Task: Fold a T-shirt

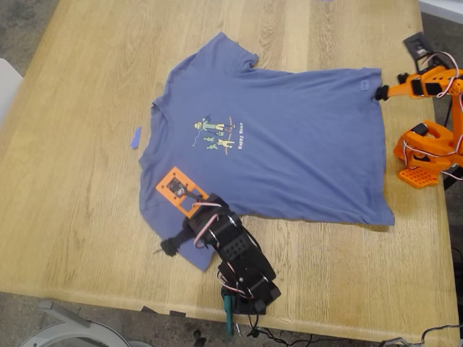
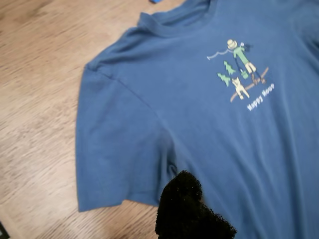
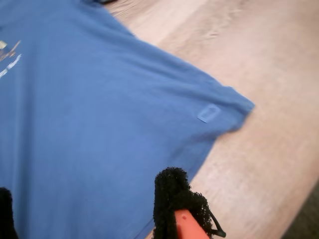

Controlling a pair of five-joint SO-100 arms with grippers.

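Note:
The slate-blue T-shirt (image 1: 289, 144) lies flat, print up, on the wooden table (image 1: 87, 217), its collar toward the exterior view's left and its hem toward the right. My first gripper (image 1: 165, 248), on the black arm at the table's near edge, hovers over the near sleeve (image 2: 114, 149). Only one black fingertip (image 2: 187, 209) shows in its wrist view, so its state is unclear. My second gripper (image 3: 89, 214), on the orange arm at the exterior view's right, stands open just above the far hem corner (image 3: 219, 112), holding nothing.
A tiny blue scrap (image 1: 136, 137) lies on the table beside the collar. The orange arm's base (image 1: 427, 155) sits at the table's edge on the exterior view's right. Bare wood surrounds the shirt. A white object (image 1: 6, 83) shows at the exterior view's left edge.

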